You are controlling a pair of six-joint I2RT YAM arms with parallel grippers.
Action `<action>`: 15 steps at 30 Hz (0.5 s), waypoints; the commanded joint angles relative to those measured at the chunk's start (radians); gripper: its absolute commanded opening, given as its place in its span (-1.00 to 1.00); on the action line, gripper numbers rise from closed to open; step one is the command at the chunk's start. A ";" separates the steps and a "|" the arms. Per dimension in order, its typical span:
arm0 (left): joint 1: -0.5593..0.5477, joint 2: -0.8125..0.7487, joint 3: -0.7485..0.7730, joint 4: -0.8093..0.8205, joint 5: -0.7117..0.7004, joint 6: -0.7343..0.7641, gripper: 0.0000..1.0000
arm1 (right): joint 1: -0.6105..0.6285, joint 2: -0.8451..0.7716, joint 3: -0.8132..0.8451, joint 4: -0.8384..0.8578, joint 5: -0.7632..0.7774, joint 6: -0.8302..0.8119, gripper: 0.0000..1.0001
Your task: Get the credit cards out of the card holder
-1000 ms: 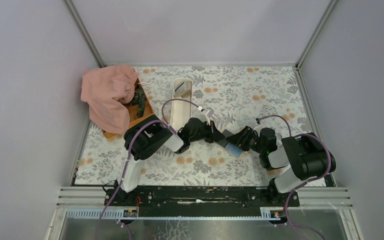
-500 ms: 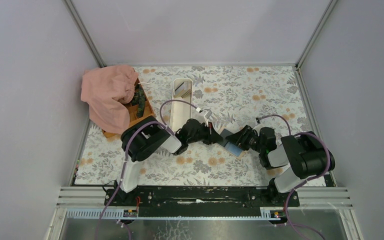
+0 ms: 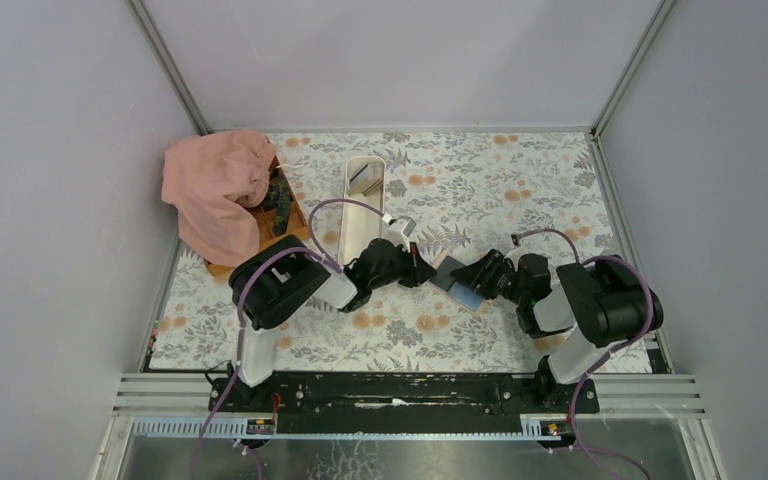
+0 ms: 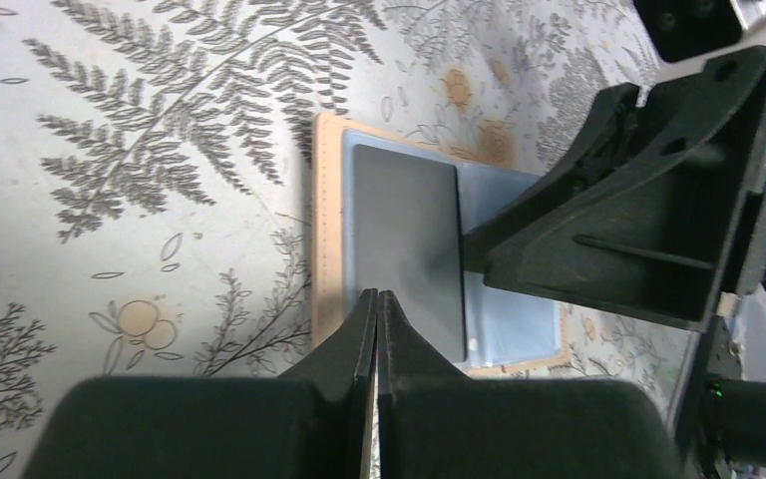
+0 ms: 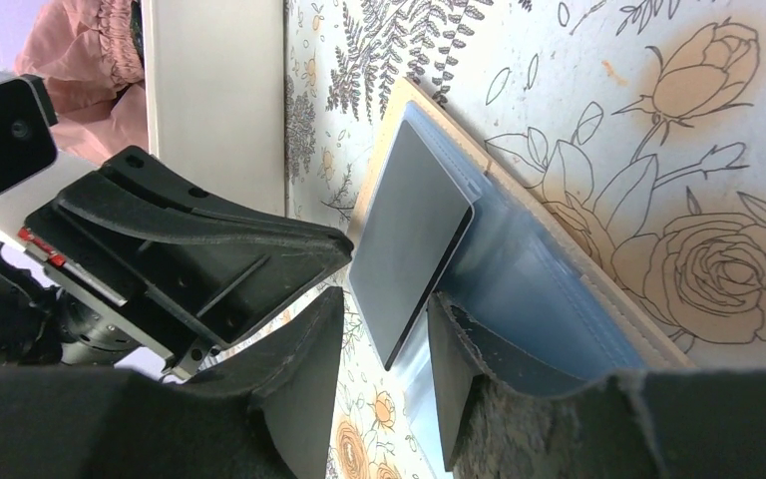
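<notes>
**Progress.** The task is under way, and no card is confirmed clear of the card holder (image 4: 519,329). The holder lies open and flat on the floral table cover (image 3: 520,190) at the centre of the overhead view. Its blue inside faces up and its tan cover shows as a border. One dark grey credit card (image 4: 406,239) lies on the blue lining and covers the left part of it in the left wrist view. It cannot be told whether the card's end sits in a pocket or lies loose on top. No other card can be made out, and none is seen on the table cover beside the holder.

**Tools.**
- The left gripper (image 4: 376,317) has its jaws pressed together with nothing visible between them. Its tip is at the bottom centre of its own view, at the card's near edge. Contact cannot be confirmed.
- The right gripper (image 5: 384,384) has its jaws partway apart at the bottom of its own view. The card's near corner points into the gap between them. The finger (image 5: 499,399) on the picture's right lies against the blue lining. No clamp on the card or the holder is evident.

**Relation.** Overhead, the two grippers face each other across the holder, one just left of it and the right one with its fingers over it.

**Outstanding, as judged.** This card has to be drawn fully off the holder, and the pockets then checked for others.

**Other items.** A white tray (image 3: 365,205), a pink cloth (image 3: 210,185) and a wooden box (image 3: 288,215) occupy the upper left and are not involved.
</notes>
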 commanded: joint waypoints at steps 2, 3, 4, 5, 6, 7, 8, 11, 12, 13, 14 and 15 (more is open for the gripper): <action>0.000 0.026 -0.007 -0.002 -0.107 0.025 -1.00 | 0.002 0.016 0.005 0.098 -0.011 0.007 -0.12; 0.000 0.029 0.000 -0.017 -0.122 0.039 -1.00 | 0.001 0.017 0.003 0.103 -0.011 0.008 -0.12; 0.000 0.033 0.008 -0.031 -0.139 0.051 -1.00 | 0.001 0.016 0.001 0.108 -0.012 0.007 -0.12; -0.001 0.036 0.012 -0.039 -0.148 0.061 -1.00 | 0.001 0.040 0.000 0.114 -0.013 0.008 -0.12; -0.001 0.039 0.015 -0.043 -0.154 0.065 -1.00 | 0.001 0.048 -0.003 0.122 -0.015 0.011 -0.12; -0.001 0.043 0.017 -0.044 -0.157 0.068 -1.00 | 0.001 0.054 -0.005 0.130 -0.018 0.013 -0.12; -0.001 0.048 0.020 -0.051 -0.155 0.072 -1.00 | 0.001 0.058 -0.005 0.140 -0.018 0.015 -0.12; -0.007 0.065 0.026 -0.056 -0.141 0.074 -1.00 | 0.001 0.078 -0.001 0.150 -0.023 0.019 -0.12; -0.010 0.072 0.027 -0.059 -0.133 0.072 -1.00 | 0.001 0.084 0.003 0.157 -0.025 0.023 -0.12; -0.014 0.077 0.029 -0.060 -0.126 0.069 -1.00 | 0.001 0.091 0.006 0.168 -0.028 0.028 -0.12; -0.020 0.082 0.031 -0.061 -0.121 0.067 -1.00 | 0.001 0.099 0.009 0.182 -0.032 0.034 -0.12; -0.028 0.088 0.035 -0.066 -0.117 0.067 -1.00 | 0.001 0.106 0.012 0.197 -0.036 0.043 -0.12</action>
